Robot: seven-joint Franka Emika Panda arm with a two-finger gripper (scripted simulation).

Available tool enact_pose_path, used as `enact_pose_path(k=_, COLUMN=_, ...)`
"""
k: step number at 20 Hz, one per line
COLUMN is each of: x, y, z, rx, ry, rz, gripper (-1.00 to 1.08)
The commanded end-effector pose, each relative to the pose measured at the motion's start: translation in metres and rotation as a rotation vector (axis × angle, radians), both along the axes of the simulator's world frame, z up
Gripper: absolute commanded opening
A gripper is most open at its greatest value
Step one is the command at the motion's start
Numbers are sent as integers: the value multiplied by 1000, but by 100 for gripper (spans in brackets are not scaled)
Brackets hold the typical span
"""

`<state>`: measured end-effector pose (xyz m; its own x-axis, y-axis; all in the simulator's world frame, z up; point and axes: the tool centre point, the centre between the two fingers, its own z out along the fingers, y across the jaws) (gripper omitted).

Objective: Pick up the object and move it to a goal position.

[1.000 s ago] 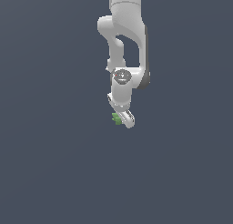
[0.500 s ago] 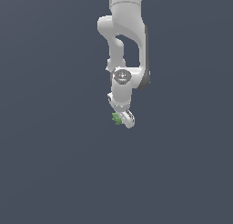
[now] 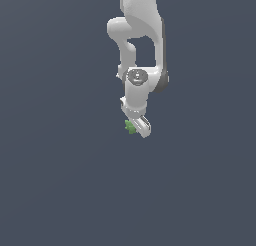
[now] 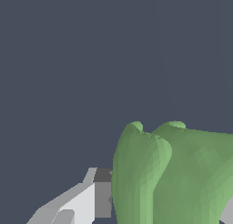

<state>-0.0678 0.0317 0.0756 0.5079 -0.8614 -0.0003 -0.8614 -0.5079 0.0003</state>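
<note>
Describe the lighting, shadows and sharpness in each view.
Exterior view: flat, even light on a plain grey-blue ground, no cast shadows or glare; the green object at the gripper is tiny, its detail lost. Wrist view: the object looms large, cropped by the frame, with soft faceted shading; one grey finger shows beside it.

A bare simulator scene, no real room: flat, even slate-grey ground fills both views, textureless and without walls or furniture. The white arm point(image 3: 137, 50) and green object point(image 4: 177, 177) are smooth, faceted renders.
</note>
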Motion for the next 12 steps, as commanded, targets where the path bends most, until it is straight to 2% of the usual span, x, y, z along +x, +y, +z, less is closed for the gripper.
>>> enact_pose_path(k=1, x=0, y=5, z=16, rx=0, ry=-1, rz=0, gripper=-100)
enact_pose_path(k=12, x=0, y=37, z=121, rx=-2, ry=-1, rz=-1, gripper=-100)
